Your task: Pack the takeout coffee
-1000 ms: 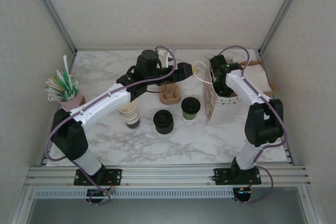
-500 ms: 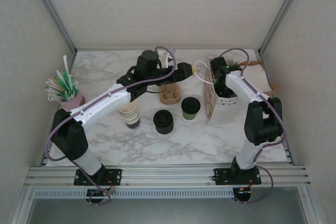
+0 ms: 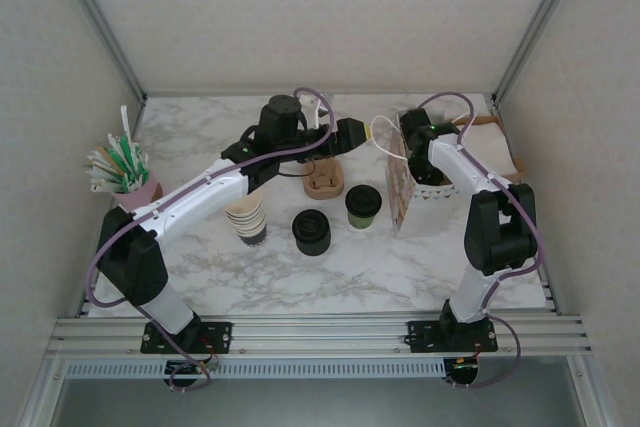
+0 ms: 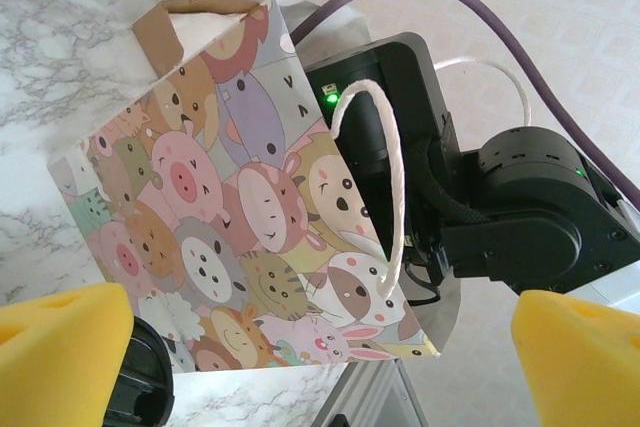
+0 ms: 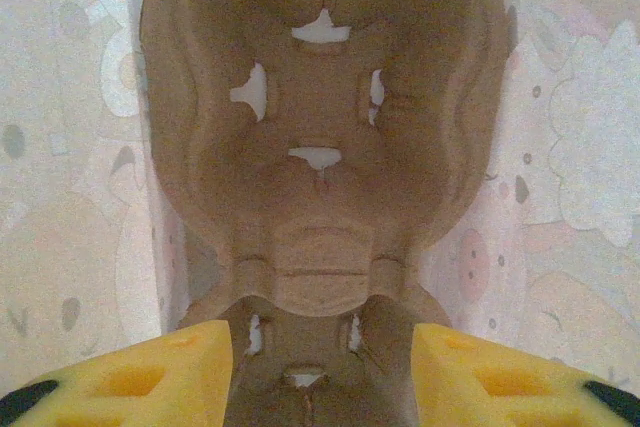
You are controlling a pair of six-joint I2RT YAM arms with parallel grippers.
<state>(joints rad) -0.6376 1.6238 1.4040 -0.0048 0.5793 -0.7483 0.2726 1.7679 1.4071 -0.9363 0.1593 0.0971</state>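
Coffee cup (image 3: 363, 205) 1 | bag (image 3: 401, 192) 1 | carrier trays (image 3: 324, 179) 2, one apparently bagged

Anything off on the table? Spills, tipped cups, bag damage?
Nothing stands out. The takeout coffee stands upright with its lid on, no spill around it. The paper bag stands open and upright, the right pincer inside over a cup carrier.

marble table (image 3: 330, 272), takeout coffee (image 3: 363, 205), lid stack (image 3: 311, 231), bag (image 3: 398, 192)
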